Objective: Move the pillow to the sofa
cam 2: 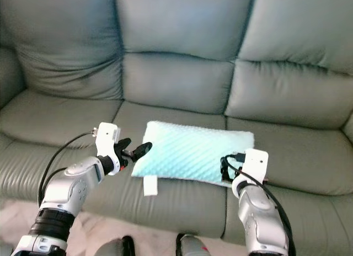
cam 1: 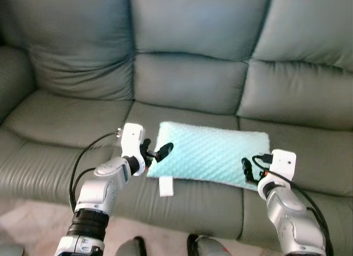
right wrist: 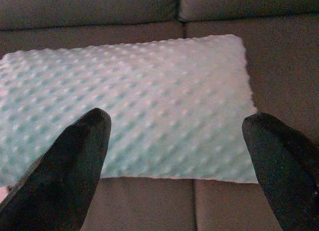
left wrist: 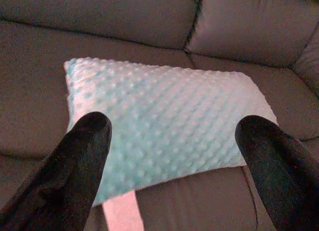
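Observation:
A light turquoise pillow (cam 1: 209, 154) with a dotted texture lies flat on the seat of the grey-green sofa (cam 1: 71, 123), across its middle cushion. A white tag (cam 1: 165, 186) hangs from the pillow's front edge. My left gripper (cam 1: 157, 152) is open at the pillow's left end, its fingers (left wrist: 79, 156) wide apart with nothing between them. At the pillow's front right corner my right gripper (cam 1: 246, 169) is open too, fingers (right wrist: 75, 161) spread in front of the pillow (right wrist: 124, 101). Neither gripper holds the pillow.
The sofa's back cushions (cam 1: 193, 79) rise behind the pillow. Bare seat room lies to the left (cam 1: 49, 140) and to the right (cam 1: 314, 156). A pale floor (cam 1: 33, 223) shows below the sofa's front edge.

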Available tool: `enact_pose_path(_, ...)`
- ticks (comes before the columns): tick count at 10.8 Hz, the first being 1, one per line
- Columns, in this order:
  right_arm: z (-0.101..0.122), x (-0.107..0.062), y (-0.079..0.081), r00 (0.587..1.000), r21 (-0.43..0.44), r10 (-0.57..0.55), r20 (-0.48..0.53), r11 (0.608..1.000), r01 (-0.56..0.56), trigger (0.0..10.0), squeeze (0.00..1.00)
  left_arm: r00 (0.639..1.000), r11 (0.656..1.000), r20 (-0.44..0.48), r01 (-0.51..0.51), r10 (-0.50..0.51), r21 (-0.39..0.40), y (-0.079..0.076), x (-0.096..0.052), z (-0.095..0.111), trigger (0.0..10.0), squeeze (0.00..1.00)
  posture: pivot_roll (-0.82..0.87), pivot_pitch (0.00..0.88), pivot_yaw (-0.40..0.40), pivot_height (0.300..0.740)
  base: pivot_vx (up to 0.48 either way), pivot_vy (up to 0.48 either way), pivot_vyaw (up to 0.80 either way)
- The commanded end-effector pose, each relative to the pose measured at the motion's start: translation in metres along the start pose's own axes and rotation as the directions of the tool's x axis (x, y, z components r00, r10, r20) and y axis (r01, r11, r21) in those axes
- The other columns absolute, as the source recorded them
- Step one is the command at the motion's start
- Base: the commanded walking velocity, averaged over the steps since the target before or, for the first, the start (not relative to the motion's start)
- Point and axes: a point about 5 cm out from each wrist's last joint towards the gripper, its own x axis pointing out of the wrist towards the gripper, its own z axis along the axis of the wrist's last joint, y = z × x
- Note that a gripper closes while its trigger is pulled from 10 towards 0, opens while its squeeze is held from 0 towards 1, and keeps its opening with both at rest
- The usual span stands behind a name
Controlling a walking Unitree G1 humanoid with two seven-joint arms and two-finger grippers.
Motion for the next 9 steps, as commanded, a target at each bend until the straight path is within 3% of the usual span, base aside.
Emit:
enact_pose_path(1,-0.0045,-0.0019,-0.001,1.0,0.013,0.001,-0.011,1.0,-0.001,10.0,0.0,1.0,1.0,-0.009,0.0,0.0,-0.002,0.0006,-0.0024,-0.0025,10.0,0.0,-0.21,0.159,0.015,0.74,-0.364,0.0,0.0)
enact_pose_path(5,-0.0035,-0.0019,-0.0008,1.0,0.012,0.002,-0.01,1.0,-0.002,10.0,0.0,1.0,1.0,-0.012,-0.001,0.001,0.0,0.0001,-0.002,-0.0036,10.0,0.0,-0.21,0.161,0.013,0.74,-0.343,0.0,0.0)
enact_pose_path(9,-0.0032,-0.0014,-0.0005,1.0,0.012,0.003,-0.01,1.0,-0.003,10.0,0.0,1.0,1.0,0.015,-0.027,0.027,0.001,0.0071,-0.0034,-0.0002,10.0,0.0,-0.21,0.16,0.012,0.74,0.0,0.0,0.0)
